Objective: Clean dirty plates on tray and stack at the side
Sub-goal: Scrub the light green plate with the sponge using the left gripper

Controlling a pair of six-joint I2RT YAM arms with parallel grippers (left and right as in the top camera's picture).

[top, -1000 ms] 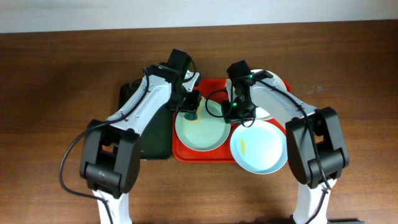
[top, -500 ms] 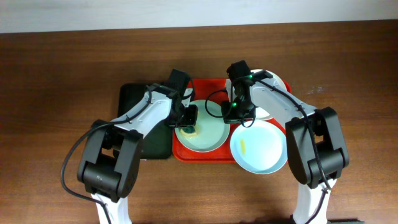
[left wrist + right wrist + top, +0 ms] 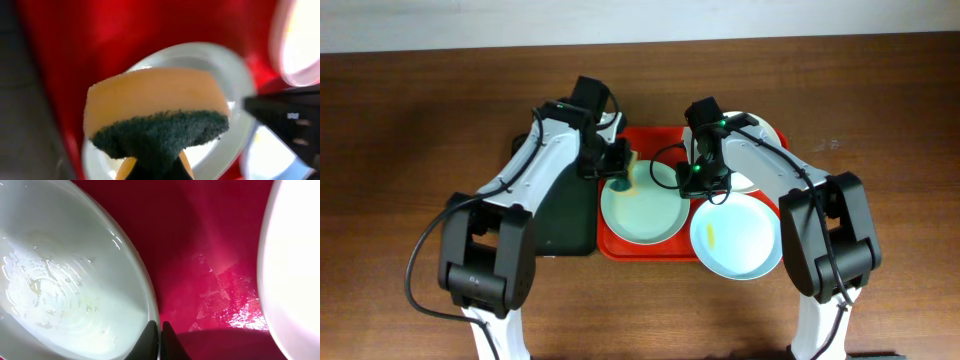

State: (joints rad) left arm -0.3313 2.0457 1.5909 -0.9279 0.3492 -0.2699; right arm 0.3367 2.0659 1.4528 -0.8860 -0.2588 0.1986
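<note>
A pale green plate point(image 3: 642, 208) lies on the red tray point(image 3: 655, 136); its wet surface shows in the right wrist view point(image 3: 60, 280). My left gripper point(image 3: 620, 165) is shut on a yellow sponge with a dark green scouring side point(image 3: 155, 105), held at the plate's far left rim point(image 3: 220, 70). My right gripper point(image 3: 696, 182) is shut on the plate's right rim point(image 3: 160, 330). A pale blue plate with a yellow smear point(image 3: 737, 236) lies at the tray's front right corner. A white plate point(image 3: 760, 140) is partly hidden behind my right arm.
A dark green-black tray point(image 3: 555, 215) lies against the red tray's left side, under my left arm. The brown wooden table point(image 3: 420, 150) surrounds both trays. Another pale plate's rim point(image 3: 295, 255) fills the right edge of the right wrist view.
My left gripper swept the sponge toward the front over the plate's left side, then back to its far left rim. My right gripper and the other plates stayed still.
</note>
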